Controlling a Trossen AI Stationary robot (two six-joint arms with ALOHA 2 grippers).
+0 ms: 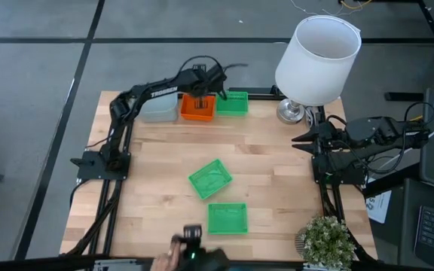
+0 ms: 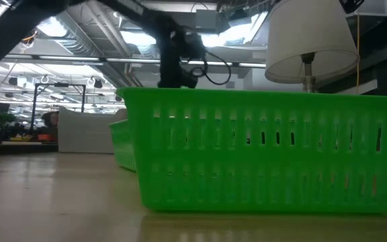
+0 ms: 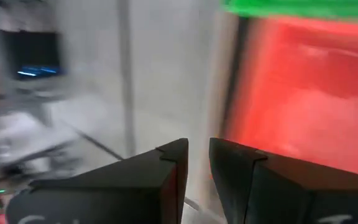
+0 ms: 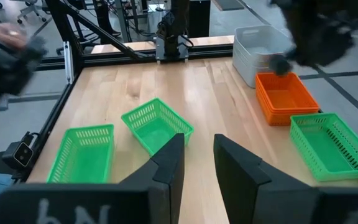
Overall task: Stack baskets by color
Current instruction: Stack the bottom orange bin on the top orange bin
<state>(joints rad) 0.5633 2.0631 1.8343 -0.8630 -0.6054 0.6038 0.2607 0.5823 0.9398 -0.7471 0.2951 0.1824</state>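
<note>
Left claw [image 1: 204,89] sits at the far edge of the bench [image 1: 149,173], over the orange basket stack [image 1: 197,108]. Its own wrist view shows fingers [image 3: 166,180] close together with a narrow gap and nothing between them.

Far row, left to right: grey basket stack [image 1: 159,108], orange stack, one green basket [image 1: 232,102].

Two more green baskets lie apart: one skewed at bench centre [image 1: 210,178], long axis diagonal; one squared up at the near edge [image 1: 227,218], long axis left-right. From the left claw both lie toward the near side.

Right claw [image 4: 197,163] waits at the right edge of the bench, fingers likewise narrowly parted and empty. It looks the nearer arm to the skewed basket.

Right wrist view shows all five groups at once. Low view is filled by the near-edge basket's wall [image 2: 267,154]; lamp [image 1: 315,60] behind.
</note>
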